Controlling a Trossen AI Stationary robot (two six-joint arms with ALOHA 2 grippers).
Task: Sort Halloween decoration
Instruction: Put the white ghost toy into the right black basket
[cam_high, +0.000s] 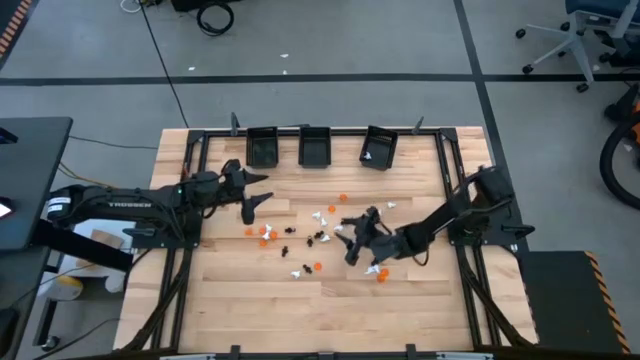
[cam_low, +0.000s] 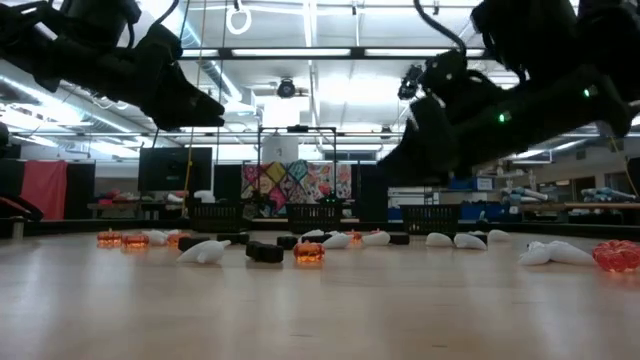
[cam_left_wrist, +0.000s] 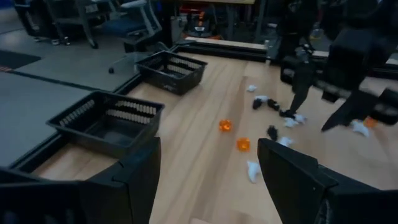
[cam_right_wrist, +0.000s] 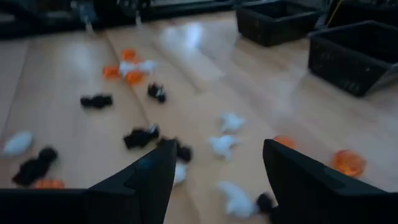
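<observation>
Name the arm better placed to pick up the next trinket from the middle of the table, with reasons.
Right, probably. The right gripper hangs open directly over the scattered trinkets, white and black ones between its fingers' line in its wrist view. The left gripper, also open, sits nearer the bins, off the cluster's edge.

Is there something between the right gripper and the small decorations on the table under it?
Nothing visible. The right gripper is open above the decorations, with only bare table around them. The left gripper waits open nearer the bins.
</observation>
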